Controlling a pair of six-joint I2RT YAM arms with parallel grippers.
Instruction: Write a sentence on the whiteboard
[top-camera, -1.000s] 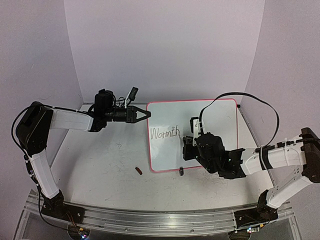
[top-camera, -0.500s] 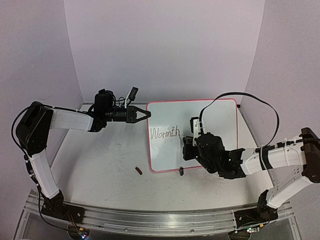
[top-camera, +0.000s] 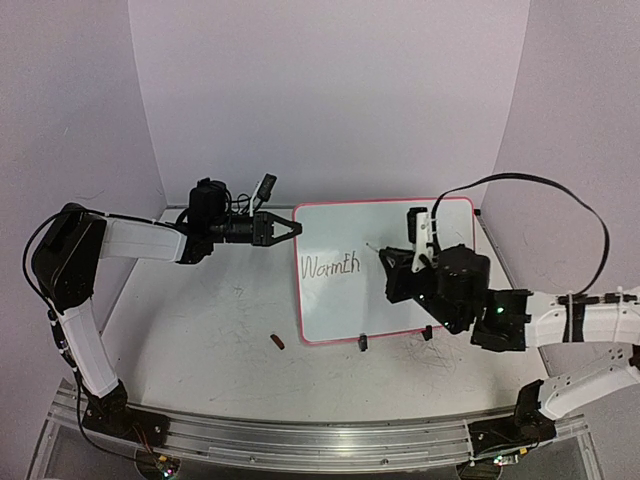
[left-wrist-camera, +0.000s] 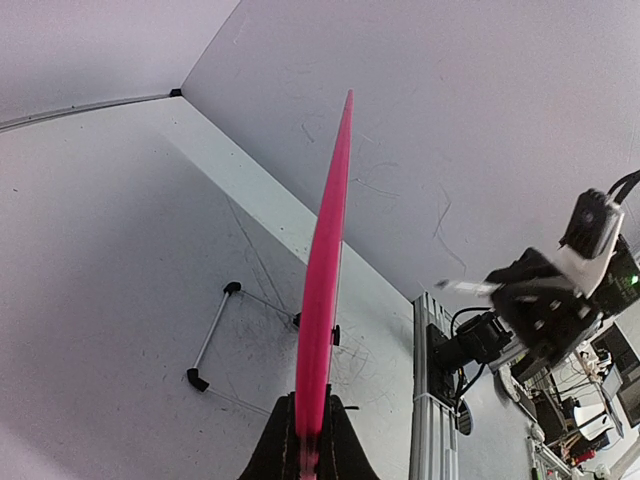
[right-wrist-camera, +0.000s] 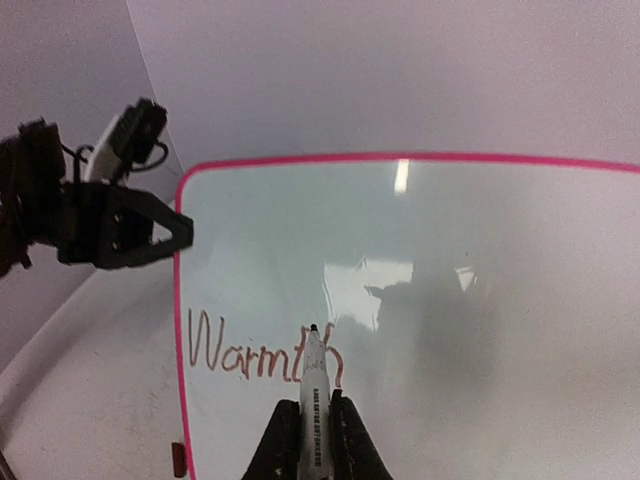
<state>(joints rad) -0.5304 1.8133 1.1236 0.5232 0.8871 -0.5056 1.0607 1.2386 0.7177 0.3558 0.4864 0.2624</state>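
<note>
Writing on board: one word, "Warmth" (right-wrist-camera: 262, 357), in red-brown ink, on the left part of the whiteboard (top-camera: 345, 220), about halfway between its far and near edges.
Marker print: small dark lettering runs along the white marker (right-wrist-camera: 314, 392) barrel, too small to read.
Whiteboard place: mid-table, right of centre, with the pink frame all round. Two black clip feet (top-camera: 363, 343) sit at its near edge.
Left gripper (top-camera: 290, 229): closed narrow on the board's left frame edge near the far-left corner. The left wrist view shows the pink rim pinched between the fingers (left-wrist-camera: 285, 445).
Right gripper (top-camera: 392, 262): over the board's middle, clamped on the marker, which points far and left.
Marker tip: just past the last letter of the word. Whether it touches the surface cannot be told.
Table (top-camera: 200, 320): scuffed grey, with a small red-brown piece (top-camera: 278, 342) lying left of the board's near-left corner.
</note>
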